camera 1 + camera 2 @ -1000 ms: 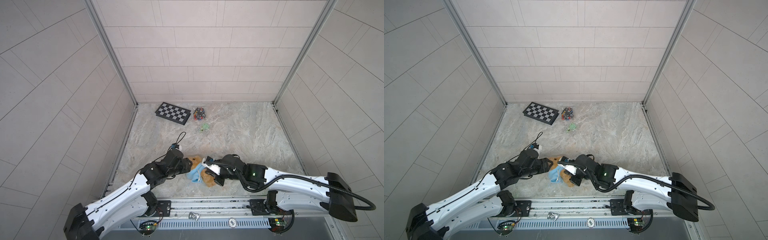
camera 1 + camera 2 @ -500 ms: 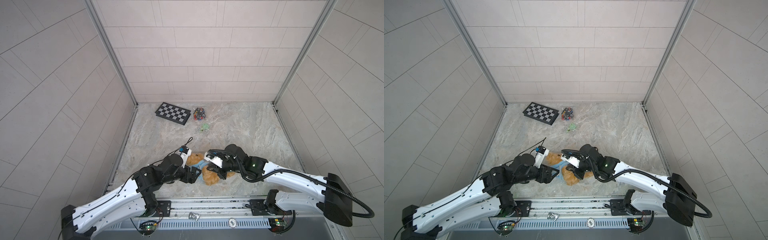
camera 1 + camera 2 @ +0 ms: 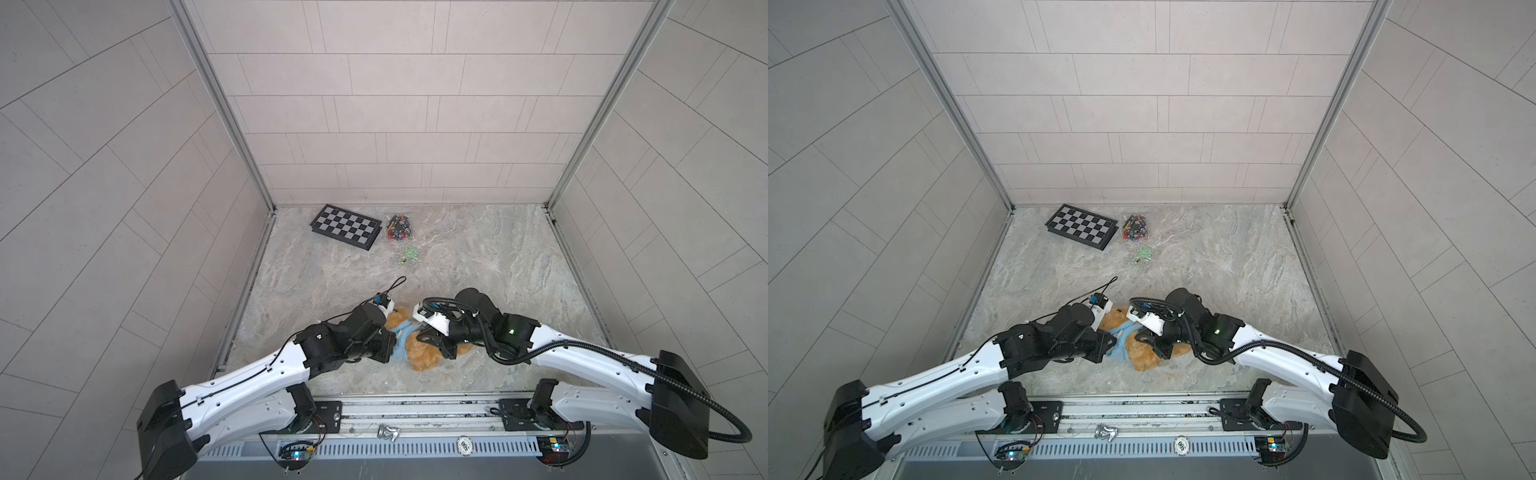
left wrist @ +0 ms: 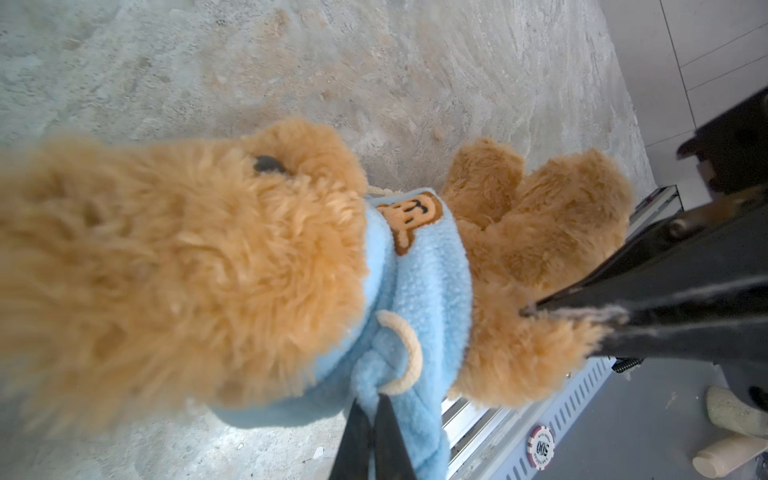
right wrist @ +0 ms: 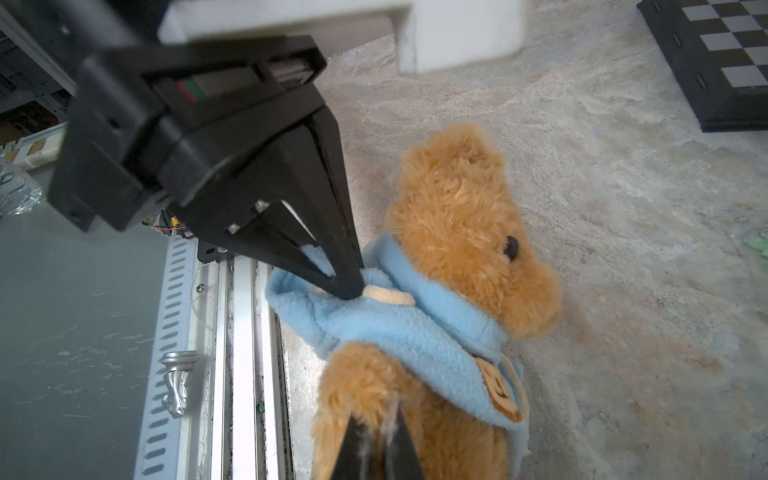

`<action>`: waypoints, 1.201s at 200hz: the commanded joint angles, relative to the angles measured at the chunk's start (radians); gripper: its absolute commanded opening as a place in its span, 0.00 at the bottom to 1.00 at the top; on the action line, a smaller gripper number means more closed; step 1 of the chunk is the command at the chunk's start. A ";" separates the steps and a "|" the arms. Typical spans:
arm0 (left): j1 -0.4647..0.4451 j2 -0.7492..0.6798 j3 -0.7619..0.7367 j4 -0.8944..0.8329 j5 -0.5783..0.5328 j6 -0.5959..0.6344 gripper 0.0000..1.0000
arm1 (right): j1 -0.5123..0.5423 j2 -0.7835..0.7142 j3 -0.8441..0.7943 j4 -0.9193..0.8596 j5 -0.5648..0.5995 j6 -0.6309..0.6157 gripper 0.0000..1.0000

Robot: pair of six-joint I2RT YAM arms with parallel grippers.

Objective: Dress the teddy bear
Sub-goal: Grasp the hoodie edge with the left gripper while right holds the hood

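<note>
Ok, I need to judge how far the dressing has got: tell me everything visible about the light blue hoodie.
The light blue hoodie is fluffy fleece with a brown bear-face patch and a cream cord. It sits bunched around the neck and upper chest of the teddy bear, whose lower body is bare. The left gripper is shut on its fabric by the cord; the right gripper grips the bear's fur instead.
</note>
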 commanded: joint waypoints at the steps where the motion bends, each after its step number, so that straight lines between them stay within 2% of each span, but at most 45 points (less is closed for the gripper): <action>1: 0.078 -0.032 -0.040 -0.003 -0.022 -0.024 0.00 | -0.012 -0.049 -0.026 -0.061 0.034 -0.020 0.00; 19: 0.129 -0.068 -0.073 0.011 0.000 -0.033 0.00 | -0.017 -0.066 -0.026 -0.128 0.107 -0.020 0.00; 41: 0.139 -0.061 -0.080 0.019 0.017 -0.034 0.00 | -0.017 -0.049 -0.026 -0.167 0.186 0.004 0.00; 77: 0.139 -0.022 -0.085 0.108 0.077 -0.055 0.00 | -0.018 0.035 -0.024 -0.171 0.216 0.008 0.00; 93: 0.139 -0.004 -0.074 0.106 0.073 -0.054 0.00 | -0.021 0.087 -0.009 -0.173 0.255 0.045 0.00; 121: 0.148 0.013 -0.077 0.132 0.049 -0.036 0.00 | -0.024 0.189 0.060 -0.253 0.237 0.050 0.00; 129: 0.155 0.014 -0.080 0.158 0.052 -0.026 0.14 | -0.024 0.216 0.082 -0.282 0.236 0.055 0.00; 146: 0.160 0.025 -0.078 0.218 0.059 -0.004 0.59 | -0.024 0.260 0.102 -0.296 0.228 0.049 0.00; 151: 0.163 0.033 -0.073 0.223 0.060 0.004 0.69 | -0.024 0.265 0.103 -0.295 0.229 0.049 0.00; 167: 0.168 0.078 -0.042 0.213 0.050 0.030 0.89 | -0.025 0.266 0.092 -0.282 0.228 0.050 0.00; 178: 0.169 0.116 -0.028 0.202 0.038 0.040 0.96 | -0.030 0.262 0.087 -0.276 0.225 0.053 0.00; 205: 0.175 0.192 -0.012 0.169 0.011 0.060 1.00 | -0.050 0.259 0.080 -0.268 0.211 0.058 0.00; 221: 0.180 0.183 -0.048 0.221 0.015 0.048 0.99 | -0.060 0.260 0.075 -0.264 0.200 0.063 0.00; 224: 0.182 0.180 -0.059 0.240 0.022 0.043 0.96 | -0.061 0.260 0.074 -0.262 0.197 0.062 0.00; 240: 0.202 0.167 -0.092 0.308 0.063 0.026 0.68 | -0.069 0.266 0.072 -0.259 0.189 0.067 0.00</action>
